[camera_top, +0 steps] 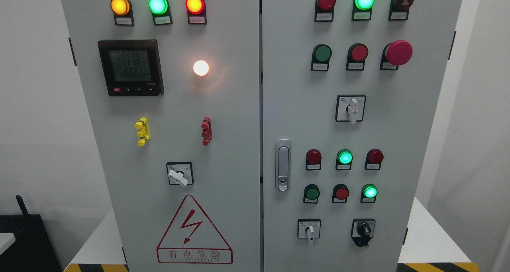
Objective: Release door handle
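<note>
1. Head view – neither robot hand shows anywhere in frame, so whether they are open or closed cannot be told.
2. Nearest, along the bottom edge: black-and-yellow hazard stripes [434,267] at both lower corners, and the white platform [428,236] on which the grey cabinet [239,104] stands.
3. Left door, lower part: a red-outlined warning triangle [194,232] with a lightning bolt, and above it a white rotary switch [179,174].
4. Right door – the door handle [283,164], silver and upright, sits just beside the centre seam at about mid-height, lying flat against the panel with a keyhole at its lower end. Nothing touches it.
5. Both doors appear shut, with the seam running straight down the middle.
6. Higher on the left door: a yellow clip [142,131], a red clip [206,131], a lit white lamp [201,68] and a digital meter [130,67].
7. Top rows: lit indicator lamps on both doors, and a red mushroom button [398,52] on the right door.
</note>
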